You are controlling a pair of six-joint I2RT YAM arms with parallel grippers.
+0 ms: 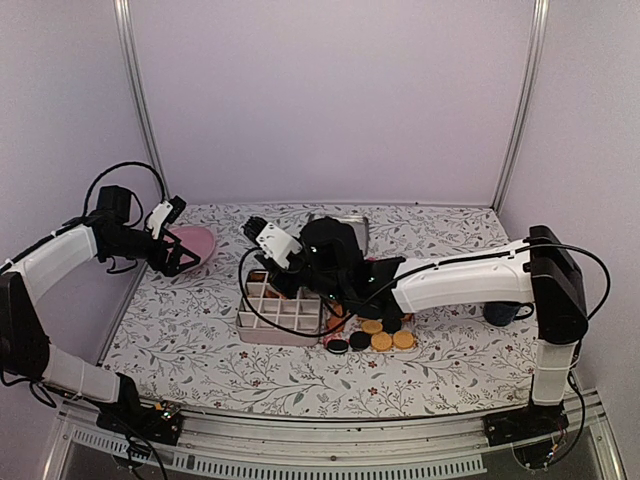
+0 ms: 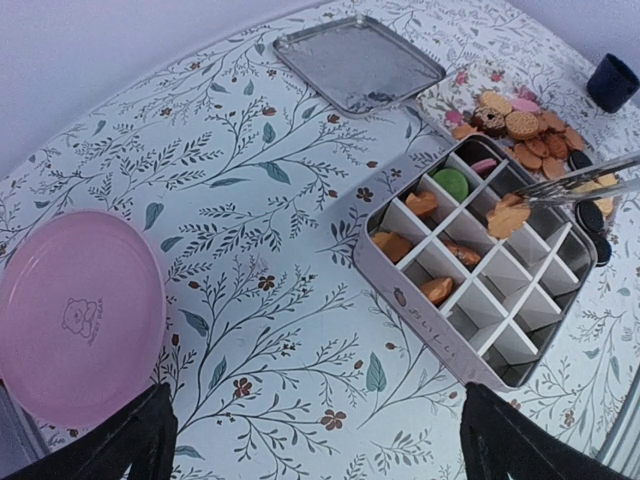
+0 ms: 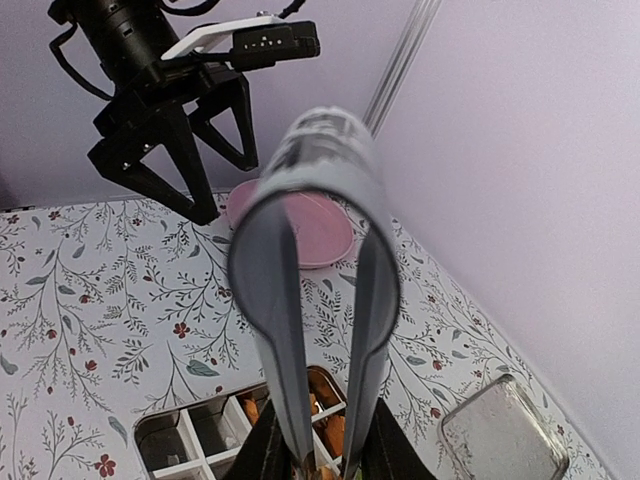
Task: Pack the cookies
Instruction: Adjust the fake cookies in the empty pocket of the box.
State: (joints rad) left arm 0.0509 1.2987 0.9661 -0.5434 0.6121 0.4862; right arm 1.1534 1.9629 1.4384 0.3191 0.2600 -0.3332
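A divided white box (image 1: 278,312) sits mid-table, with a few orange cookies and one green cookie (image 2: 451,182) in its cells. Loose cookies (image 1: 375,335) lie just right of it, also in the left wrist view (image 2: 525,130). My right gripper (image 1: 318,262) is shut on metal tongs (image 3: 310,300), whose tips pinch an orange cookie (image 2: 507,215) over the box's middle cells. My left gripper (image 1: 180,245) hangs open and empty above the table by the pink plate (image 1: 192,243), its dark fingertips (image 2: 140,440) wide apart.
A metal tray lid (image 1: 345,228) lies behind the box. A dark blue cup (image 1: 500,313) stands at the right under my right arm. The pink plate (image 2: 75,315) is at the far left, near the table's edge.
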